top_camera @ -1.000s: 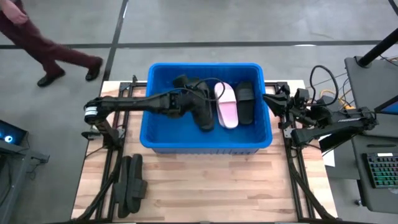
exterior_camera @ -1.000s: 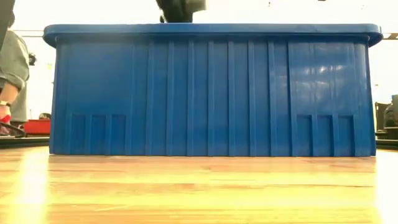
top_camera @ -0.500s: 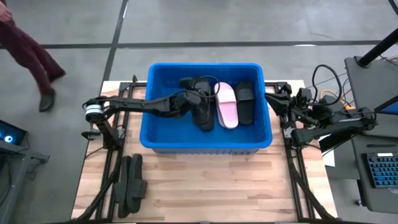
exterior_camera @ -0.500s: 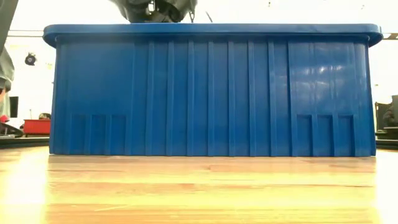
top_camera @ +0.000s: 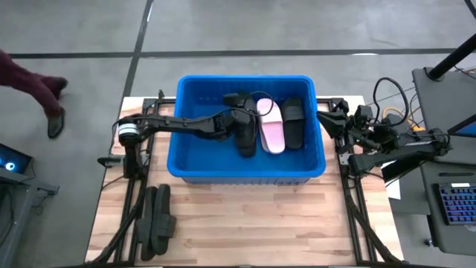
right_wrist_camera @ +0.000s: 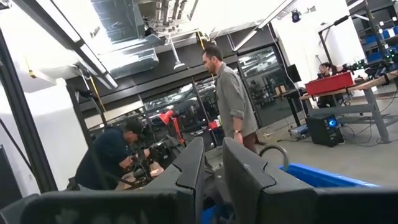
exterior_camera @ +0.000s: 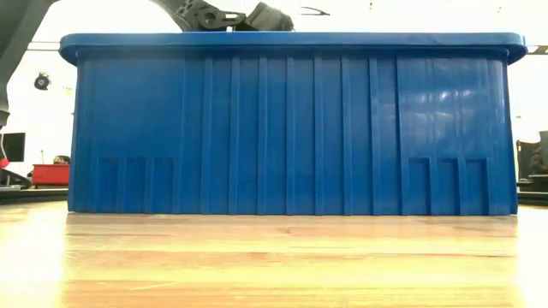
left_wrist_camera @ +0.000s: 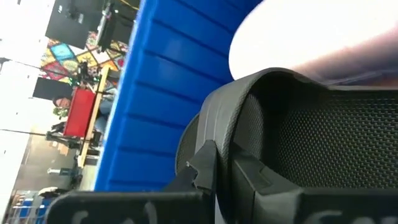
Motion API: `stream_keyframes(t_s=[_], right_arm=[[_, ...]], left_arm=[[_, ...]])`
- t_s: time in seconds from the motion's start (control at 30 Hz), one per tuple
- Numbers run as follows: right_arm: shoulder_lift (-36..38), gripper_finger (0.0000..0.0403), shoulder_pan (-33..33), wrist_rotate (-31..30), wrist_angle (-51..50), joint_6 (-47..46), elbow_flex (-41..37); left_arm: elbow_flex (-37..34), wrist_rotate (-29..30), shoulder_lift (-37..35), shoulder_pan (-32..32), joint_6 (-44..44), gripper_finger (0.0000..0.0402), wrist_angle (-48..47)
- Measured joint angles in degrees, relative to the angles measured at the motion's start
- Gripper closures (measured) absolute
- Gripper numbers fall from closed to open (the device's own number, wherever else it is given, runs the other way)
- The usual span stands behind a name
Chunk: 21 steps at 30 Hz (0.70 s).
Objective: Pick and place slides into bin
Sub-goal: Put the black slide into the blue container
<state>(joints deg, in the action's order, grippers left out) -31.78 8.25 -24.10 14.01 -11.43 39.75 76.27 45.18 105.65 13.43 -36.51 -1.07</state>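
Inside bin, black slide against left jaws.

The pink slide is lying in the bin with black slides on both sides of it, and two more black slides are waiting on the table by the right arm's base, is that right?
Not quite. The high view shows the two black slides on the table by the left arm's base, not the right. The rest holds: the pink slide lies in the bin between black slides.

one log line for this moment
left gripper: in bin, shut on black slide | right gripper: parked beside bin | black slides: on table
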Motion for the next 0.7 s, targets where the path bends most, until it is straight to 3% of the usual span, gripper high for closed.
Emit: stream_keyframes(t_s=[0.7], right_arm=[[0.7,0.0351,0.0,0.0,0.0,-0.1,0.0]], left_arm=[[0.0,-6.3,4.2,2.3,-0.3,0.0400,2.5]])
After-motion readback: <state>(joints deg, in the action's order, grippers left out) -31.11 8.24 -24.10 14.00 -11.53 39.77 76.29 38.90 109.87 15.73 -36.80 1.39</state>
